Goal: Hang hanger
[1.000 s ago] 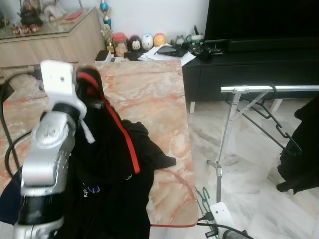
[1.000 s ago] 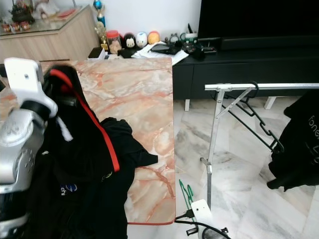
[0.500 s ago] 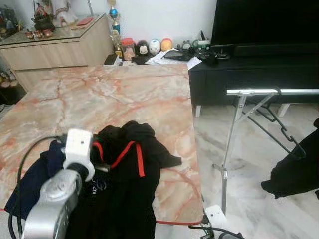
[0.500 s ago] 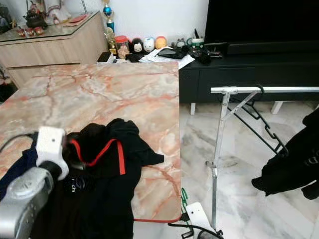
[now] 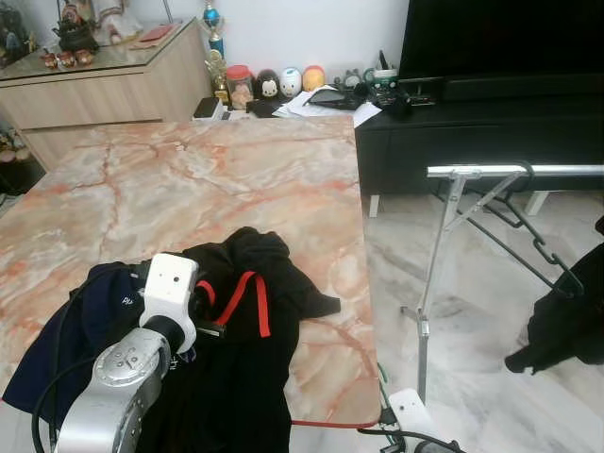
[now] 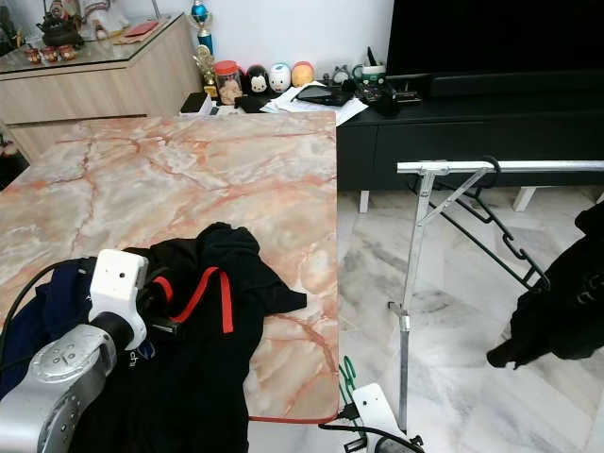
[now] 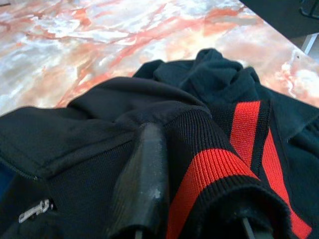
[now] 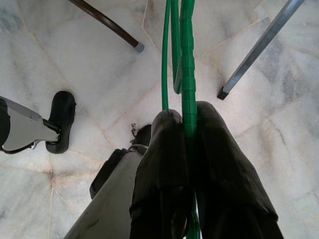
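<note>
A black garment with a red stripe (image 5: pixel 241 311) lies heaped at the near edge of the marble table (image 5: pixel 189 179). My left gripper (image 7: pixel 192 154) is shut on its ribbed red-and-black collar; one finger (image 7: pixel 142 179) shows and the fabric covers the other. From the head view the left gripper (image 5: pixel 206 311) sits low over the heap. My right gripper (image 8: pixel 185 119) hangs low beside the table, shut on a green hanger (image 8: pixel 187 59), whose tip also shows by the table corner (image 6: pixel 351 368). A silver rack rail (image 5: pixel 510 171) stands to the right.
A black hanger (image 5: pixel 533 241) hangs from the rail, with a dark garment (image 5: pixel 566 321) at the far right. A dark blue garment (image 5: pixel 94 307) lies next to the black one. The white housing of my right gripper and its cables show by the rack's leg (image 5: pixel 429 293).
My left arm has come down from head height, lowering the black garment onto the table. The camera has also shifted slightly.
</note>
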Robot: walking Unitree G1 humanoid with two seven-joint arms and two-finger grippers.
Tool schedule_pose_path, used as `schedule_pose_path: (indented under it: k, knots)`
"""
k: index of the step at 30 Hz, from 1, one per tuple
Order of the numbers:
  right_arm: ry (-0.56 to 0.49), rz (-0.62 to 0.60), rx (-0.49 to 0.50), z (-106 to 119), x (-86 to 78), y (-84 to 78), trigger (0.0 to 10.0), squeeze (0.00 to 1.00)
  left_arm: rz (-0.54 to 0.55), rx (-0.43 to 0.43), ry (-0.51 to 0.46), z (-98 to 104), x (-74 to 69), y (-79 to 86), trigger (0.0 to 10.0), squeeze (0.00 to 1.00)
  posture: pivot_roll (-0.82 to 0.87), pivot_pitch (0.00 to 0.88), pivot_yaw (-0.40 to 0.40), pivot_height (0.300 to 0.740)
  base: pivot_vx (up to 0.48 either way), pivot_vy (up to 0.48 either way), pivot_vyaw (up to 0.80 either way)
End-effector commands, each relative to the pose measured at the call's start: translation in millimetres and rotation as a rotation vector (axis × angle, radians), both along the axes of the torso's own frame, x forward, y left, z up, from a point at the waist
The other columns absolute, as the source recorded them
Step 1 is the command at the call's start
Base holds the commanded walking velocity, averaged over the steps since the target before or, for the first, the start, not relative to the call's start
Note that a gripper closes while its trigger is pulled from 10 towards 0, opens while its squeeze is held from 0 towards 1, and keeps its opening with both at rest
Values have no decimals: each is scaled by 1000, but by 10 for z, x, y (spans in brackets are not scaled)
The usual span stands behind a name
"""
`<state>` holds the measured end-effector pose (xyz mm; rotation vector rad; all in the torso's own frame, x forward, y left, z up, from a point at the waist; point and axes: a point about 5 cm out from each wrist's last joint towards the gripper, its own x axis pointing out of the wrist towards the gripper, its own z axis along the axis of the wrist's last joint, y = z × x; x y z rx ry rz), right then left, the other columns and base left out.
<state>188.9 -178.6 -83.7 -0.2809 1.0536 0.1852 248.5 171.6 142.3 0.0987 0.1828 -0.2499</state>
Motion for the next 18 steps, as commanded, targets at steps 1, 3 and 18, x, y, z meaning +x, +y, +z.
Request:
schedule_pose_path:
  k: [1,3,18]
  knots:
    - [-2,7,9,-3,0,34,10000,0,0,29,-14,28,-38,27,10000,1000,-5,0,86,740,0,0,0]
    - [-1,7,9,-3,-1,33,10000,0,3,23,-14,24,-68,32,10000,1000,-4,0,86,740,0,0,0]
    - [-2,11,5,6,14,17,10000,0,5,3,-42,53,-315,119,10000,1000,10,0,76,740,0,0,0]
